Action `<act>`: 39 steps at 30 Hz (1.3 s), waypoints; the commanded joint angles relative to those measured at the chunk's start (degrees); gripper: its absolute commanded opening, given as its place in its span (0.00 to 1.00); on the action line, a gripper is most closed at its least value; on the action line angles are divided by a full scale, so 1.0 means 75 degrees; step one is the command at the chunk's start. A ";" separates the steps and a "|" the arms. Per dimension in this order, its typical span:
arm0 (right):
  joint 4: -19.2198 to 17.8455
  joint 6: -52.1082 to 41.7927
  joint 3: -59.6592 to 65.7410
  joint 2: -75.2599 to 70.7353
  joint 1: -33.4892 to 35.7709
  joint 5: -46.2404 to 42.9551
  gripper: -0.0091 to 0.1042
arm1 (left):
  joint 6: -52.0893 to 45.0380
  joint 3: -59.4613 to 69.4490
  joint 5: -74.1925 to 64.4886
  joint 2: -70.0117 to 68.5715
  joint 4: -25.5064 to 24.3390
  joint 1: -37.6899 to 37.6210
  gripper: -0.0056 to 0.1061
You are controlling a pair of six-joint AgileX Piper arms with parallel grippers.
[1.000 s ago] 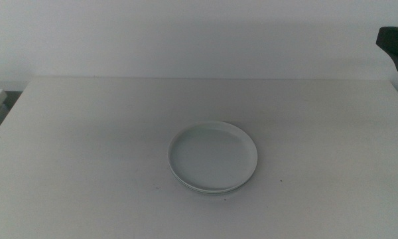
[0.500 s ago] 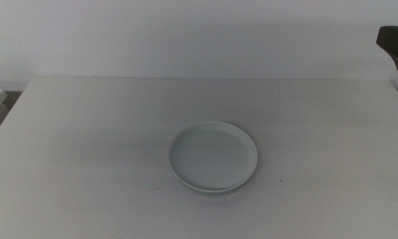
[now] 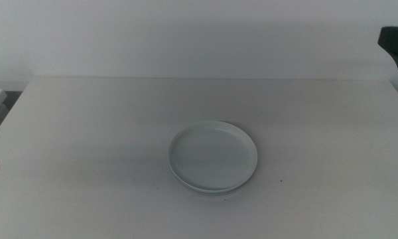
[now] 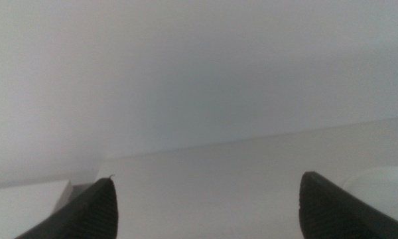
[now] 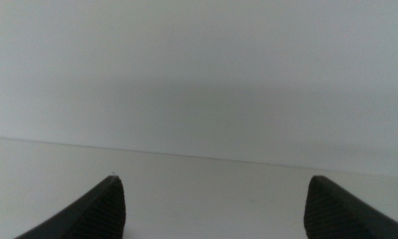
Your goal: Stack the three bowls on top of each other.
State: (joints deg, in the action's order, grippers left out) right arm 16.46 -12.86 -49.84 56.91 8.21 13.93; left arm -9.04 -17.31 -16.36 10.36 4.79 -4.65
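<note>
Evidently the three shallow round plastic bowls (image 3: pixel 213 157) already sit nested in one low pile near the middle of the white tabletop (image 3: pixel 86 119), a little toward its near edge. Only the top one, pale grey-white, shows its full face; below it, thin slivers of rim peek out along the near side, one with a faint green tint (too thin to tell the colours apart with certainty). By that reading the stacking looks done.

Such bowls are probably light and stiff, with smooth, somewhat slippery surfaces and low rims. They are unlikely to break, but a nudge could slide one off its neighbour. Should any bowl need moving, the sensible hold is a pinch across the rim at the pile's edge, one jaw inside and one outside, since the flat middle offers nothing to grip.

A dark sliver at the left edge of the middle view is likely the left gripper (image 4: pixel 205 202), well apart from the pile. Its two dark jaws stand wide apart with nothing between them, and a pale curved edge of the pile shows beside one jaw in the left wrist view.

The right gripper (image 5: pixel 212 202), jaws also spread wide and empty, faces bare table and wall, with no bowl in its view.
</note>
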 commanded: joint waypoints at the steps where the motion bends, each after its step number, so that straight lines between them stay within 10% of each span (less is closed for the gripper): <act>1: -0.0463 -0.0063 0.0259 -0.0375 -0.0023 -0.0249 0.82 | 0.0051 0.0275 0.0133 -0.0221 -0.0014 0.0016 0.89; 5: -0.2466 -0.0040 0.1619 -0.1732 -0.0160 -0.0495 0.82 | 0.0051 0.0968 0.0220 -0.0866 -0.0014 0.0016 0.89; 17: -0.1762 0.0074 0.6645 -0.6945 -0.1027 -0.0422 0.82 | 0.0051 0.2309 0.0958 -0.1381 0.0290 0.0016 0.89; 20: -0.2113 0.0146 0.6645 -0.7589 -0.1027 0.0799 0.82 | 0.0051 0.2309 0.0821 -0.1381 0.0361 0.0016 0.89; 39: -0.1964 0.0146 0.6645 -0.7589 -0.1027 -0.0859 0.82 | 0.0051 0.2309 0.0953 -0.1381 0.0343 0.0016 0.89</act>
